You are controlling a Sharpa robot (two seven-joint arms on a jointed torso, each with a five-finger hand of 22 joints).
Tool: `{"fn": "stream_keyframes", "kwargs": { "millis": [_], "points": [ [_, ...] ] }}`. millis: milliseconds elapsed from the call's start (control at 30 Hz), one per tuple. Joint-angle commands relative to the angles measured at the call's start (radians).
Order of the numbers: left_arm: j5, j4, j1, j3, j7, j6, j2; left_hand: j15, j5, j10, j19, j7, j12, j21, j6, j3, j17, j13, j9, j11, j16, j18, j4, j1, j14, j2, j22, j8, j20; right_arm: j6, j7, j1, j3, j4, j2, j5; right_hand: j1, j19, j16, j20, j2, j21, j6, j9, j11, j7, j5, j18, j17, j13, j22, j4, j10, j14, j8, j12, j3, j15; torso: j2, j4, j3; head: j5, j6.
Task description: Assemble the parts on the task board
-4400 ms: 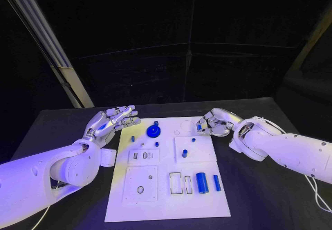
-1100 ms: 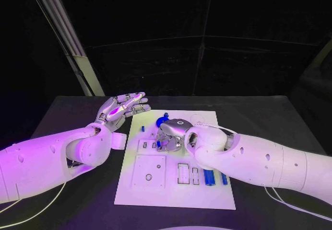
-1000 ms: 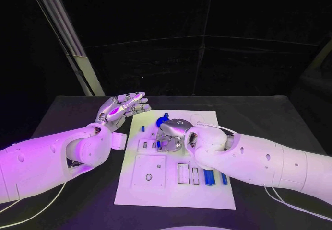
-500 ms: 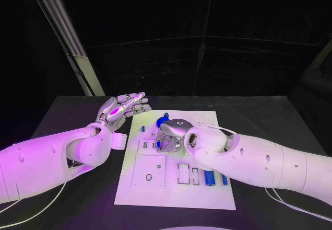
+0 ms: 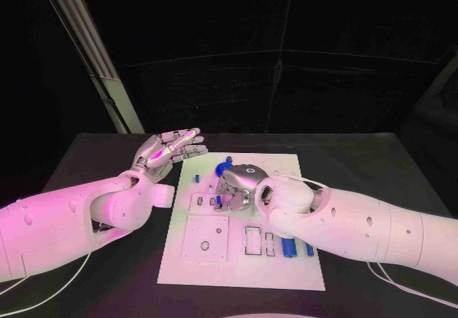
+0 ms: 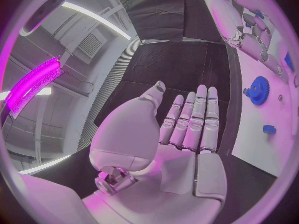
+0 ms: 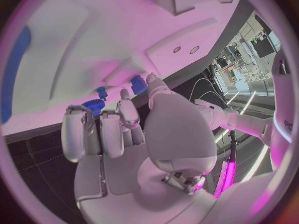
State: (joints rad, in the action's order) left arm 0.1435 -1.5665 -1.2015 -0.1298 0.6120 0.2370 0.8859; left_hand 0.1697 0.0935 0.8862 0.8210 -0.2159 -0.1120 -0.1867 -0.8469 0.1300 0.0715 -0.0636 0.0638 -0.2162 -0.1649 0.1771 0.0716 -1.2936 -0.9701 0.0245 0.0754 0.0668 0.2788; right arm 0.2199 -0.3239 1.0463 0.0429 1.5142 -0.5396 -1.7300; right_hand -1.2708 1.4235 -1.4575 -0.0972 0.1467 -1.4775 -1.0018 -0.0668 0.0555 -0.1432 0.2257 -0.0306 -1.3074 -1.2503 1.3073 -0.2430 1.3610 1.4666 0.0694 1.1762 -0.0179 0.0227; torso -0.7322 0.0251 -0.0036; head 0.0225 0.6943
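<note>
Right hand [image 5: 239,187]: fingers curled over white task board [image 5: 286,271], grip unclear.
Left hand [image 5: 169,148]: spread, empty.
Small blue plastic peg [image 7: 137,84]: probably light, rigid; pinch its sides.

**Table and what it carries**

I see a black table [image 5: 382,165] with one white plate, the task board [image 5: 239,271], lying flat on its middle, long side running away from me. Dark tabletop shows on both sides of it.
</note>
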Motion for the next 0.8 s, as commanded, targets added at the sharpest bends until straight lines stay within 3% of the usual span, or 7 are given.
{"fn": "stream_keyframes", "kwargs": {
  "millis": [33, 233, 433, 700, 733, 767, 800],
  "points": [
    [-0.001, -0.001, -0.002, 0.001, 0.000, -0.015, 0.000, 0.003, -0.004, -0.005, 0.007, -0.048, 0.001, 0.003, 0.004, -0.002, -0.002, 0.000, -0.001, 0.000, 0.004, 0.004, -0.007, 0.000, 0.007, 0.010, -0.001, -0.002, 0.002, 0.117, 0.031, -0.001, 0.000, 0.018, -0.009, 0.019, -0.021, -0.011, 0.009, -0.004, 0.019, 0.010, 0.023, 0.001, 0.007, -0.005, 0.008, -0.021, -0.021, 0.010, 0.047, -0.037, -0.010, 0.053, -0.003, -0.009, 0.054, -0.011, 0.001, -0.0006, 0.0006, -0.001, 0.000],
    [-0.002, 0.002, -0.002, 0.001, -0.003, -0.014, 0.001, 0.003, -0.004, -0.005, 0.007, -0.048, 0.001, 0.003, 0.001, -0.002, -0.001, 0.000, 0.000, 0.000, 0.003, 0.004, -0.008, 0.000, 0.006, 0.010, -0.001, -0.002, 0.002, 0.207, 0.128, -0.005, 0.001, 0.060, -0.047, 0.074, -0.036, -0.010, 0.006, -0.007, 0.013, 0.011, 0.035, 0.000, 0.011, -0.009, 0.016, -0.021, -0.031, 0.006, 0.047, -0.050, -0.005, 0.056, 0.001, 0.004, 0.117, -0.016, 0.001, -0.0008, 0.0008, -0.001, -0.003],
    [-0.045, 0.006, -0.002, 0.001, -0.030, -0.015, 0.006, -0.025, -0.004, 0.036, 0.076, -0.027, -0.022, -0.031, -0.053, 0.004, 0.018, -0.003, 0.005, 0.021, -0.041, 0.008, -0.020, 0.011, -0.082, 0.014, 0.010, 0.012, -0.021, 0.230, 0.312, -0.003, 0.013, 0.110, -0.113, 0.241, -0.089, -0.028, 0.013, -0.006, -0.043, 0.025, 0.030, -0.001, 0.009, -0.007, 0.034, -0.027, -0.021, 0.004, 0.022, -0.031, -0.005, 0.053, 0.005, 0.011, 0.102, -0.014, 0.003, -0.0013, 0.0000, -0.003, -0.006],
    [-0.260, 0.018, -0.016, 0.001, -0.212, -0.002, 0.021, -0.154, -0.006, 0.295, 0.376, 0.057, -0.103, -0.214, -0.204, 0.009, 0.168, -0.039, 0.019, 0.125, -0.251, 0.005, 0.002, 0.051, -0.472, 0.003, 0.089, 0.061, -0.151, 0.115, 0.423, 0.045, 0.060, 0.118, -0.221, 0.616, -0.159, -0.114, 0.089, -0.004, -0.078, 0.096, 0.036, -0.002, 0.008, -0.008, 0.059, -0.054, 0.090, 0.101, -0.097, 0.010, -0.078, 0.021, 0.007, -0.101, 0.096, -0.012, 0.011, -0.0047, 0.0021, -0.007, -0.006],
    [-0.302, 0.020, -0.020, 0.001, -0.258, 0.035, 0.021, -0.177, -0.006, 0.332, 0.438, 0.071, -0.120, -0.265, -0.220, 0.018, 0.242, -0.052, 0.023, 0.145, -0.354, 0.006, -0.003, 0.041, -0.534, -0.002, 0.115, 0.069, -0.172, 0.104, 0.432, 0.056, 0.065, 0.115, -0.242, 0.677, -0.161, -0.126, 0.103, -0.004, -0.084, 0.108, 0.037, -0.002, 0.008, -0.008, 0.058, -0.057, 0.109, 0.118, -0.116, 0.012, -0.088, 0.016, 0.007, -0.120, 0.098, -0.012, 0.014, -0.0064, 0.0034, -0.008, -0.007],
    [-0.328, 0.022, -0.024, 0.001, -0.294, 0.049, 0.021, -0.198, -0.007, 0.355, 0.503, 0.073, -0.143, -0.336, -0.225, 0.024, 0.573, -0.075, 0.029, 0.167, -0.690, -0.012, 0.002, 0.045, -0.536, -0.009, 0.153, 0.077, -0.191, 0.098, 0.437, 0.063, 0.070, 0.111, -0.257, 0.719, -0.162, -0.145, 0.128, -0.003, -0.089, 0.128, 0.040, -0.002, 0.008, -0.008, 0.059, -0.063, 0.140, 0.144, -0.145, 0.013, -0.103, 0.009, 0.008, -0.148, 0.103, -0.011, 0.017, -0.0064, 0.0042, -0.010, -0.006],
    [-0.350, 0.024, -0.026, 0.001, -0.329, 0.051, 0.021, -0.197, -0.008, 0.385, 0.504, 0.083, -0.166, -0.348, -0.216, 0.023, 0.768, -0.089, 0.029, 0.164, -0.853, -0.003, -0.006, 0.038, -0.558, -0.020, 0.161, 0.075, -0.202, 0.095, 0.441, 0.068, 0.075, 0.109, -0.269, 0.750, -0.163, -0.156, 0.144, -0.002, -0.092, 0.141, 0.042, -0.002, 0.007, -0.008, 0.059, -0.068, 0.159, 0.160, -0.164, 0.015, -0.111, 0.004, 0.009, -0.165, 0.107, -0.012, 0.018, -0.0068, 0.0056, -0.011, -0.005]
  ]
}}
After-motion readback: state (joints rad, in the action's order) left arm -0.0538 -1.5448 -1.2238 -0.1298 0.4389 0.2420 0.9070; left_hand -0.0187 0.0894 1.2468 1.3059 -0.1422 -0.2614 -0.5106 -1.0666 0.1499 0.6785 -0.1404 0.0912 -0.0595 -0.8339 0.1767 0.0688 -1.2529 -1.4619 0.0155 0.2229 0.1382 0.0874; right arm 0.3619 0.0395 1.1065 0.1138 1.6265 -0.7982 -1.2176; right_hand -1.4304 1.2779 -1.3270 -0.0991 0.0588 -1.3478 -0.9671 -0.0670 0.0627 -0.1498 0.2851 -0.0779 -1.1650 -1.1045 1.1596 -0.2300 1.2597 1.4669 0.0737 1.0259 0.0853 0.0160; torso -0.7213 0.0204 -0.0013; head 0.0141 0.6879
